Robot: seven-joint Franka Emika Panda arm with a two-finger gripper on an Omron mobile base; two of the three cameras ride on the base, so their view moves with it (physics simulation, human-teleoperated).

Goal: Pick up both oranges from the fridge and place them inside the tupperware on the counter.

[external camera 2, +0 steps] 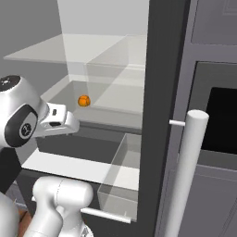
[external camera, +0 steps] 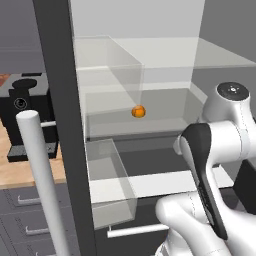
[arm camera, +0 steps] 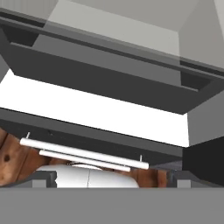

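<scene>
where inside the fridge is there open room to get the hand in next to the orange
The glass shelf around the single orange looks bare on both sides, up to the pale side walls. The white ledge below, between the clear door bin and the arm, is bare too. It is tighter beside the bin.

Flat, even, shadowless rendered light

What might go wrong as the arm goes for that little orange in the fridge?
The orange sits on a clear shelf, well behind the fridge frame; the arm could knock the glass shelf edge while reaching. The fruit is small and round, so it might roll off when touched. The claw seems aimed at the lower drawer, not the orange.
</scene>
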